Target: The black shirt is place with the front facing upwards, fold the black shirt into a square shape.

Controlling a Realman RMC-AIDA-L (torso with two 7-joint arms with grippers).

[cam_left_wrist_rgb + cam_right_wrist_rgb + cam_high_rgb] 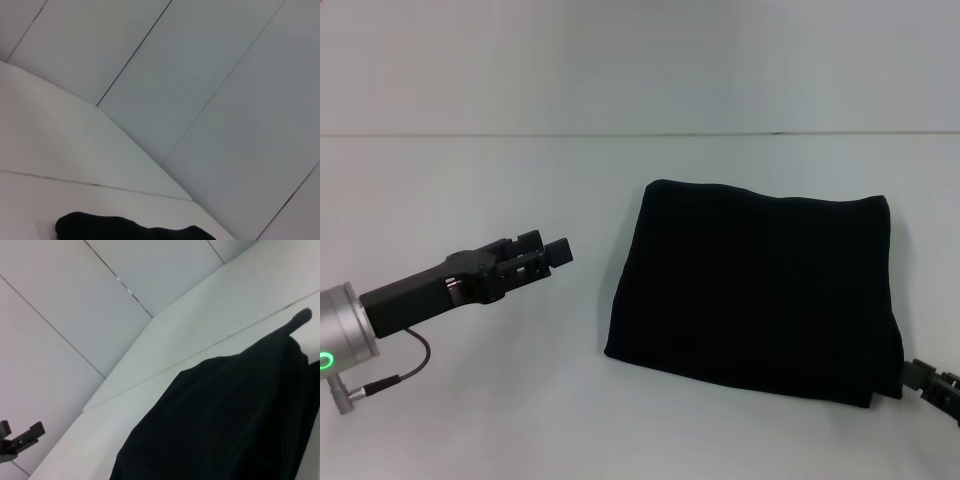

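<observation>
Nearby, left end effector empty, apart.

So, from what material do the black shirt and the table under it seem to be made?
The black shirt looks like soft matte cloth, probably cotton knit: its edges sag in rounded folds and it gives no shine. The table looks like a smooth white hard board, maybe laminate; its surface is flat and even, though the exact material is unclear.

Left gripper black, boxy; silver wrist cylinder, green ring light, black cable.
</observation>
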